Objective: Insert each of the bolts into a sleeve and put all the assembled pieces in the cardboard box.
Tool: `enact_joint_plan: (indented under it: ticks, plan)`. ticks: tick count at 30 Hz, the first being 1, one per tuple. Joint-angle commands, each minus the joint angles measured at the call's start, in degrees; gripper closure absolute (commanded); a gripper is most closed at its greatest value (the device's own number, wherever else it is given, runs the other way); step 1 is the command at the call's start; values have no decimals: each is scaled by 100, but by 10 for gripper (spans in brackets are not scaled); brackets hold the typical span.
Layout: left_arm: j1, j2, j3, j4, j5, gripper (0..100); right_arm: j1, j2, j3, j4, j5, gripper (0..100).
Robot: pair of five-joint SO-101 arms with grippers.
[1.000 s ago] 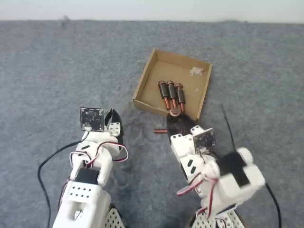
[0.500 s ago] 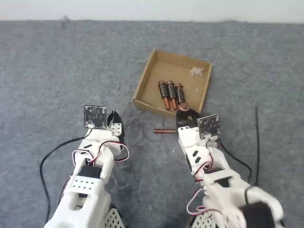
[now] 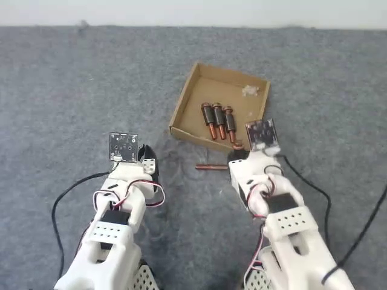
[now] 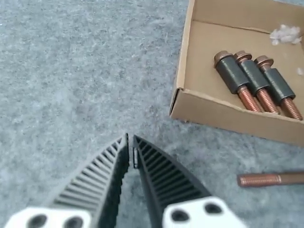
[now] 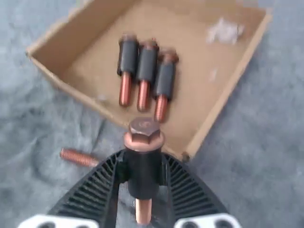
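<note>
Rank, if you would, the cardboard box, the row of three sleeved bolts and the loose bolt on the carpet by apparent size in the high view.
1. cardboard box, by far the largest.
2. row of three sleeved bolts, lying inside it.
3. loose bolt, thin and smallest.
None is markedly nearer the camera.
</note>
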Motion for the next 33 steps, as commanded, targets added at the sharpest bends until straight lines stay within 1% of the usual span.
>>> enact_joint_plan:
  ticks: [1,8,13,15,17,22,25,29,33]
  plan:
    - [9,26,-268,-167,-44,988,13,286,-923,242,-35,990]
    - [9,26,-268,-167,-44,988,84,2097,-2171,303,-35,989]
    - [9,35,-268,-167,-44,988,110,3108,-3165,303,-26,989]
    - [9,35,-268,-167,-44,988,154,3442,-3657,453,-26,989]
    - [9,44,-312,-158,-44,988,233,3785,-4360,884,-26,989]
    - [9,44,-321,-141,-44,988,444,4892,-6585,2536,-26,989]
    - [9,44,-321,-141,-44,988,549,5719,-7877,3345,-26,989]
    - [9,44,-321,-141,-44,988,602,6826,-9327,4075,-26,988]
    - [9,44,-321,-167,-44,988,602,7820,-10418,4541,-26,988]
